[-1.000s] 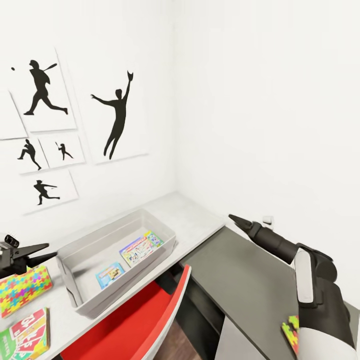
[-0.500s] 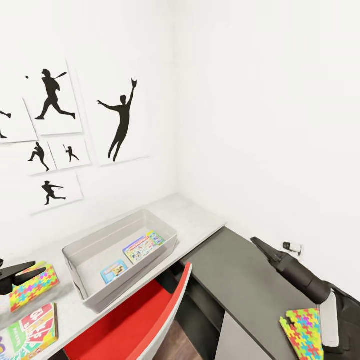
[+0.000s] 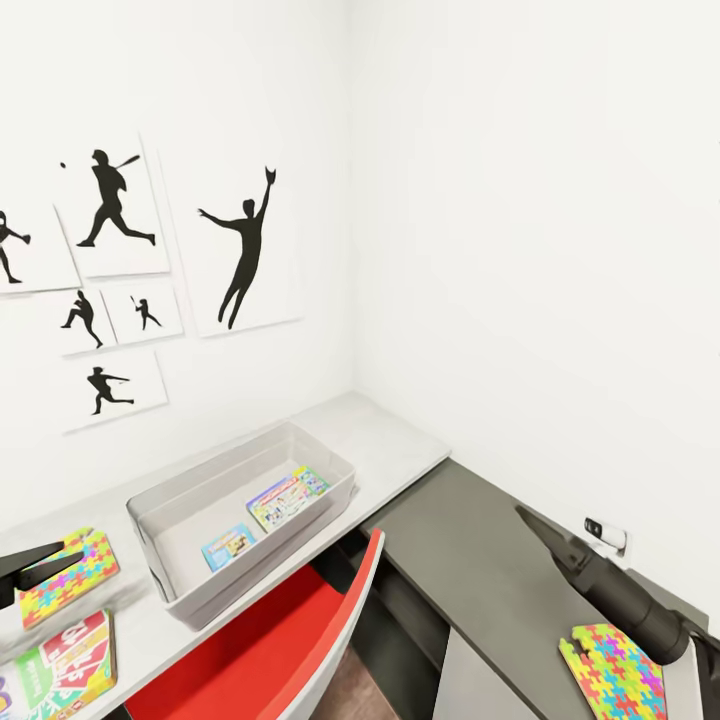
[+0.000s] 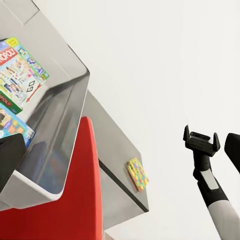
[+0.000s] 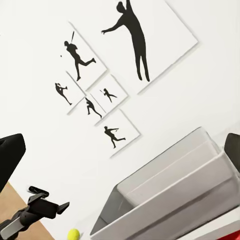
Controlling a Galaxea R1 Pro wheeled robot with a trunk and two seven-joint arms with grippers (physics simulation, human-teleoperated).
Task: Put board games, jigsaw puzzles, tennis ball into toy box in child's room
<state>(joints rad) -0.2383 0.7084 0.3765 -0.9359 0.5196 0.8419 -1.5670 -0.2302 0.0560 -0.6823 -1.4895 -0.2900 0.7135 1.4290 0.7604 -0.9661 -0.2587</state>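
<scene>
The bin (image 3: 245, 500) on the desk (image 3: 400, 445) holds two games. The right wrist view adds a ball (image 5: 73, 233). The left hand (image 3: 35, 566) and right hand (image 3: 535, 527) are both spread apart, empty.

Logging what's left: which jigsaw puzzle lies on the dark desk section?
The jigsaw puzzle beside the right gripper; the other puzzle lies on the pale top.

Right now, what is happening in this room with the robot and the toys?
A two-armed robot is tidying toys into the grey toy box on the table. Two board games, the Monopoly one and the small blue one, already lie inside it. One jigsaw puzzle and the Skip-Bo box still lie beside the bin, near the left gripper. The second puzzle lies on the dark section by the right gripper. Both grippers are open and empty.
</scene>
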